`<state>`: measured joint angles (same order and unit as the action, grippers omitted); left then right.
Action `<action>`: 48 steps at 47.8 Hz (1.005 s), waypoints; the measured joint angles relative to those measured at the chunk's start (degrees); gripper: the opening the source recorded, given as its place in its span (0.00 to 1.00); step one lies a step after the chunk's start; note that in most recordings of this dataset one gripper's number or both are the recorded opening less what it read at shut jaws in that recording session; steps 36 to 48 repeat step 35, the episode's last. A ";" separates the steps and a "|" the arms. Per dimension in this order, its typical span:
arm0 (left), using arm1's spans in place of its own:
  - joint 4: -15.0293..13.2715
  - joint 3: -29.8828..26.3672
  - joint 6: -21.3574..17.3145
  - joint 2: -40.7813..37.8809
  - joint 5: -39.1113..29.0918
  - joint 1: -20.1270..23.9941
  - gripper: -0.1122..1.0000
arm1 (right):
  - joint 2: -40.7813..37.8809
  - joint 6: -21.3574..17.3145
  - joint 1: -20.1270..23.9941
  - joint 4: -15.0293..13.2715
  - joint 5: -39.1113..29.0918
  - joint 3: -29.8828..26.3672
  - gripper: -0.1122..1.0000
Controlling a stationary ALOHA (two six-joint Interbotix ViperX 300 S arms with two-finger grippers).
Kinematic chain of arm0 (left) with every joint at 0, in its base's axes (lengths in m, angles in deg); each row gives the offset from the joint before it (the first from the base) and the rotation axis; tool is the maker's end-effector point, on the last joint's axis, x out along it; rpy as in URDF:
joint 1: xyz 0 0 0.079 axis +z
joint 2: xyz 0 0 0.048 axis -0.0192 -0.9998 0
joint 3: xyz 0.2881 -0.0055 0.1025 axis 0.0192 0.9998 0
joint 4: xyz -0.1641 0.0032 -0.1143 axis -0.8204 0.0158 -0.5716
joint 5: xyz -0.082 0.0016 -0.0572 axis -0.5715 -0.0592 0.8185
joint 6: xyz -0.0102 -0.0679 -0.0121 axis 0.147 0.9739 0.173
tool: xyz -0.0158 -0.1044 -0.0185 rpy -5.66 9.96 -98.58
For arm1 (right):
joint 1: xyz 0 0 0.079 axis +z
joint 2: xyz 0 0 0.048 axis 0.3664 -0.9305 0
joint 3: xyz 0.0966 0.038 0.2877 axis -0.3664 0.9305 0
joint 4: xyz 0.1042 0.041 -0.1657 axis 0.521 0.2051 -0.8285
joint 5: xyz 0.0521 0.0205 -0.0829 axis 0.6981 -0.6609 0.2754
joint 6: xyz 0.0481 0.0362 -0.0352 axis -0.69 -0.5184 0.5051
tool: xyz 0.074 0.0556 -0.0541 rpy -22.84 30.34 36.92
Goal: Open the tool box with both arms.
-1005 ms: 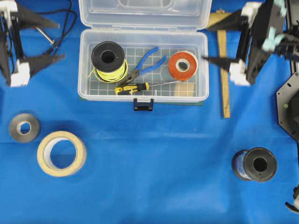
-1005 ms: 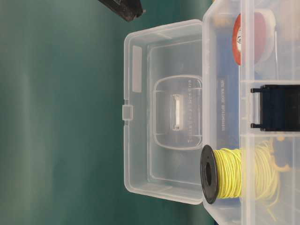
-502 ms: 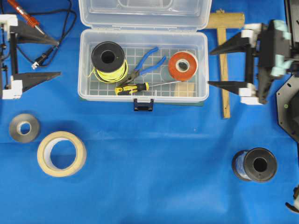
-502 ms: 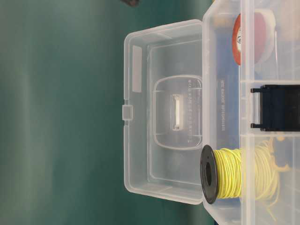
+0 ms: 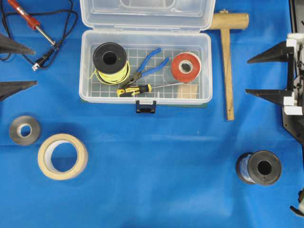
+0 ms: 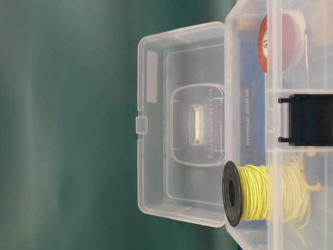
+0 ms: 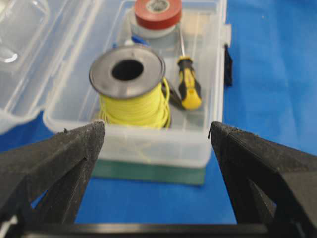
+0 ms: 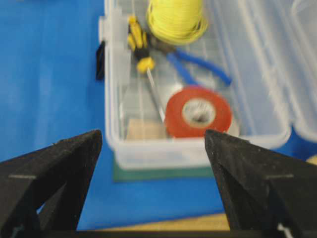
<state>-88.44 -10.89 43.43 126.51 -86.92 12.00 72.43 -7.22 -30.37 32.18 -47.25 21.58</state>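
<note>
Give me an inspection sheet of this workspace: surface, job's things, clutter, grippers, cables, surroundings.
Surface: blue cloth covers the table.
Job's things: tool box stands open, lid folded back; inside, yellow wire spool, blue pliers, screwdriver, red tape roll. Black latch hangs at the front.
Clutter: masking tape roll, grey tape roll, black spool, wooden mallet, soldering iron.
Grippers: left gripper and right gripper both open, empty, clear of the box.
Cables: black cord loops from the soldering iron.
Surroundings: green backdrop.
</note>
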 measured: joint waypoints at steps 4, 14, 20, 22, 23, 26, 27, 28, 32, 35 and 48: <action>0.00 0.88 0.44 1.85 -0.35 0.00 0.91 | 0.18 -0.70 0.09 0.18 0.00 0.70 0.85; 0.09 1.32 0.97 2.72 -0.79 0.00 0.91 | -0.62 -0.88 0.09 0.00 0.26 1.14 0.85; 0.00 1.32 0.97 2.64 -1.05 0.00 0.91 | -0.62 -0.97 0.09 0.00 0.26 1.14 0.85; 0.00 1.41 1.05 2.64 -1.14 0.00 0.91 | -0.62 -0.88 0.00 0.00 0.26 1.14 0.85; 0.00 1.41 1.14 2.64 -1.23 0.00 0.91 | -0.62 -0.97 0.09 0.00 0.35 1.14 0.85; 0.00 1.41 1.23 2.64 -1.32 0.00 0.91 | -0.62 -0.97 0.09 -0.09 0.26 1.14 0.85; 0.00 1.41 1.23 2.72 -1.41 0.00 0.91 | -0.62 -0.97 0.09 -0.09 0.26 1.14 0.85; 0.00 1.41 1.32 2.72 -1.41 0.00 0.91 | -0.62 -0.97 0.09 -0.09 0.26 1.14 0.85; 0.00 1.41 1.32 2.72 -1.67 0.00 0.91 | -0.62 -0.97 0.09 -0.18 0.26 1.14 0.85; 0.00 1.41 1.32 2.72 -1.93 0.00 0.91 | -0.62 -0.97 0.09 -0.18 0.26 1.14 0.85; 0.00 1.41 1.32 2.72 -1.93 0.00 0.91 | -0.62 -0.97 0.09 -0.18 0.26 1.14 0.85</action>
